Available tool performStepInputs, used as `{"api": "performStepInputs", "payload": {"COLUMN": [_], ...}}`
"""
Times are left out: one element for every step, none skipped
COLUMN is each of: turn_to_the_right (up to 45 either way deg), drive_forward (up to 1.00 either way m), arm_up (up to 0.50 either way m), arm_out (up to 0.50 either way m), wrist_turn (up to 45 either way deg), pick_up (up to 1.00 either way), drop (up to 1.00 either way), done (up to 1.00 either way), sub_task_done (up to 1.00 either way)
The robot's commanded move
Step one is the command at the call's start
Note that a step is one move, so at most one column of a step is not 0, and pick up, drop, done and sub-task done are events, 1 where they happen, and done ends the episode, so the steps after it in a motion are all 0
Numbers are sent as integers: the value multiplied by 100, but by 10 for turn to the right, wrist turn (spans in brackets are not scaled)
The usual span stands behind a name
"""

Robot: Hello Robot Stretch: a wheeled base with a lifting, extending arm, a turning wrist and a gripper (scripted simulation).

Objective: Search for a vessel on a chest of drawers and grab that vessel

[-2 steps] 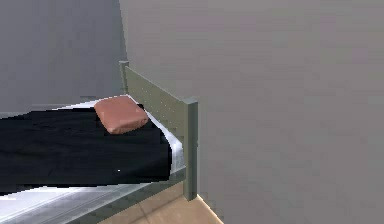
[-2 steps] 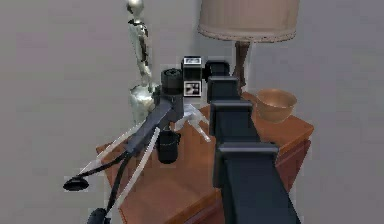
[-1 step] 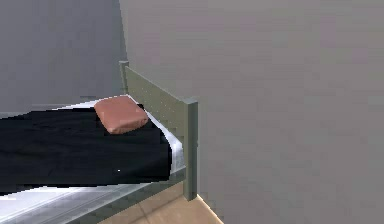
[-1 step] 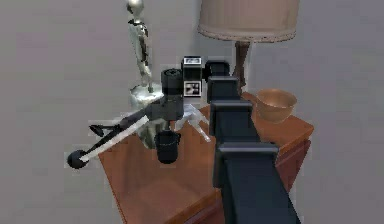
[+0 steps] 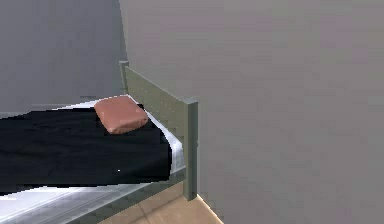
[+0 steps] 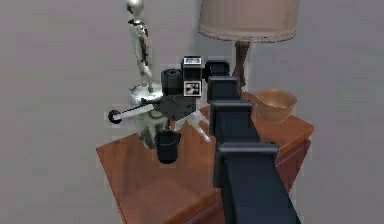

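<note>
— Looking ahead, what do we have?

— A bed [image 5: 176,150] with a flat grey-green headboard [image 5: 160,98], a matt black blanket [image 5: 70,145] and a soft, rounded reddish pillow [image 5: 122,114]. It stands on pale wooden floor [image 5: 150,212].

— And to the arm's side?

— We see a chest of drawers [image 6: 125,162] in glossy reddish wood. The vessel, a small dark cup [image 6: 167,148], stands upright just in front of a statue. The slim silver statue [image 6: 140,45] stands towards the back edge. Towards the right corner are a lamp [image 6: 248,20] with a cream shade and a round wooden bowl [image 6: 275,103].

— The gripper?

— The dark square arm [image 6: 240,150] ends in two white squares [image 6: 190,80] whose black marks we cannot read. The gripper [image 6: 150,112] sits just above the cup, and we cannot tell whether it grasps anything.
</note>
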Motion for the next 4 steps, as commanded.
{"api": "performStepInputs", "payload": {"turn_to_the_right": [0, 0, 0, 0], "drive_forward": [0, 0, 0, 0], "arm_up": [0, -24, 0, 10], "arm_out": [0, 0, 0, 0], "wrist_turn": [240, 0, 0, 0], "pick_up": [0, 0, 100, 0], "drop": [0, 0, 0, 0], "done": [0, 0, 0, 0], "sub_task_done": [0, 0, 0, 0]}}
